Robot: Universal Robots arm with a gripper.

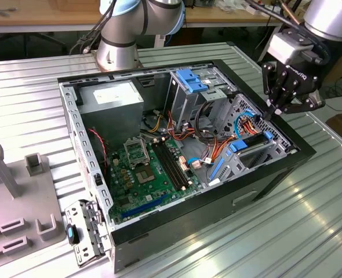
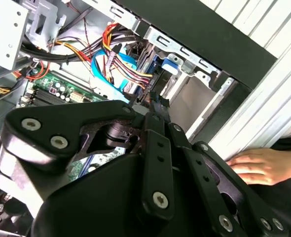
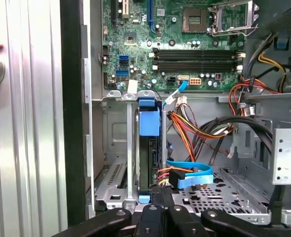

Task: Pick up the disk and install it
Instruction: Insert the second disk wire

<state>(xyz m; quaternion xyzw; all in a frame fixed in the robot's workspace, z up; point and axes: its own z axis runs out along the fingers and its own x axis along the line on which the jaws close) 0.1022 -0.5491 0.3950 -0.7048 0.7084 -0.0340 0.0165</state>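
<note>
Exterior view: the gripper (image 1: 270, 111) hangs over the case (image 1: 159, 231) at the rim on the exterior view's right, its fingers drawn together with nothing between them, tips just above the drive bay. The disk (image 1: 247, 145) already sits edge-up in that bay, blue rails showing, right below the tips

Second wrist view: the black linkages fill the foreground, closed to a point aimed at the bay; the disk's blue rail (image 2: 158, 66) shows past the tips, beside the bundle of cables (image 2: 113, 61). A hand (image 2: 261, 167) rests on the table outside the case

First wrist view: the disk (image 3: 149, 153) stands upright in its slot, blue tab on top, directly ahead of the closed fingertips (image 3: 158, 195), motherboard (image 3: 180, 44) beyond

Judgement: picking up is done and the step in hand is the install, seating the disk. Pushing with closed tips would call for a straight press along the slot, clear of the cables beside it
</note>
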